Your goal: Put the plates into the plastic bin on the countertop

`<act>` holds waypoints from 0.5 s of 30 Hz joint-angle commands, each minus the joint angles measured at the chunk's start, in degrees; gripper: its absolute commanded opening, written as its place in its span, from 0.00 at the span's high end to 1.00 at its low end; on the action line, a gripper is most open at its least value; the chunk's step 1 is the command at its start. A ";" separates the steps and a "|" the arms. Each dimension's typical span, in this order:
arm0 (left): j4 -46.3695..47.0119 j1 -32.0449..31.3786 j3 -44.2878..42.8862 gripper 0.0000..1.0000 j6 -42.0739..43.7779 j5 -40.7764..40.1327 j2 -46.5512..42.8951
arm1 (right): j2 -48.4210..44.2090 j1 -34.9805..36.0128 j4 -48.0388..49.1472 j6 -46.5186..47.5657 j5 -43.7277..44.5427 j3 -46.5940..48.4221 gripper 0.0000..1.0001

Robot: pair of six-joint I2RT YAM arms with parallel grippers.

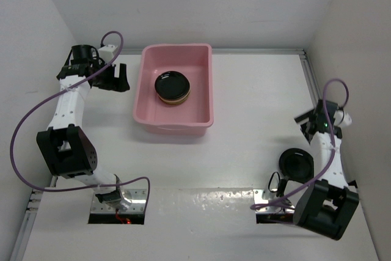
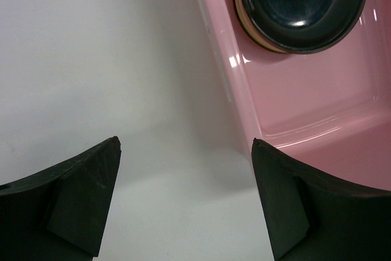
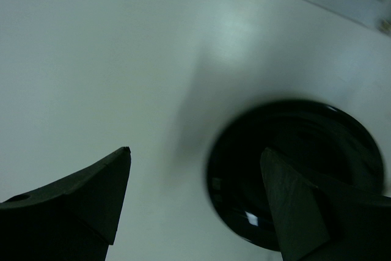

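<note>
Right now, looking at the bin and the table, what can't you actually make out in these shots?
- Lower plates in the pink bin: in the top view the top black plate covers all but a thin edge. The left wrist view cuts the stack off at its upper edge. Their number and patterns cannot be told.
- Loose black plate on the countertop: in the top view the right arm overlaps its edge. In the right wrist view it is blurred and partly behind a finger.

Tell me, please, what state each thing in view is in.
plastic bin, upright on the countertop, holding one stack.
stack of plates, in the bin, black one on top, amber rim beneath.
loose black plate, flat on the countertop, outside the bin, not held.
left gripper, open, empty, beside the bin's outer wall.
right gripper, open, empty, by the loose black plate.
</note>
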State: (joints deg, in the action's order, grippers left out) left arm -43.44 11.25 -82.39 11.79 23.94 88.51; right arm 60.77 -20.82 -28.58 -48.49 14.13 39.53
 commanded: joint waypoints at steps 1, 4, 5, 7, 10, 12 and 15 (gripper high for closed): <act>0.81 -1.14 -4.18 0.11 0.51 1.80 1.48 | -7.73 -9.27 -6.66 -5.37 3.98 -7.52 0.15; 0.29 -1.67 -6.46 0.11 0.51 3.04 3.15 | -11.90 -15.72 -8.86 -7.66 6.25 -12.10 0.14; 0.29 -1.67 -7.08 0.11 0.51 3.82 3.77 | -12.86 -16.61 -10.52 -8.19 7.39 -12.72 0.13; -0.24 -1.67 -8.05 0.11 0.51 4.44 3.78 | -13.57 -19.43 -13.68 -9.78 9.33 -14.48 0.11; -0.24 -1.67 -9.37 0.11 0.51 4.44 4.39 | -16.38 -21.54 -14.23 -10.84 11.09 -16.85 0.10; -0.76 -1.67 -9.37 0.11 1.03 4.44 4.39 | -16.56 -21.81 -13.87 -11.10 11.62 -19.39 0.10; -0.77 -1.67 -9.37 0.11 1.04 4.44 4.39 | -14.99 -22.16 -12.92 -11.89 11.36 -21.33 0.08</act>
State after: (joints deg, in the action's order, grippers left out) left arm -43.97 9.98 -89.54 11.99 27.09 93.03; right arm 44.88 -42.52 -41.67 -58.37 23.59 19.62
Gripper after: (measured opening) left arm 0.894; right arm 0.911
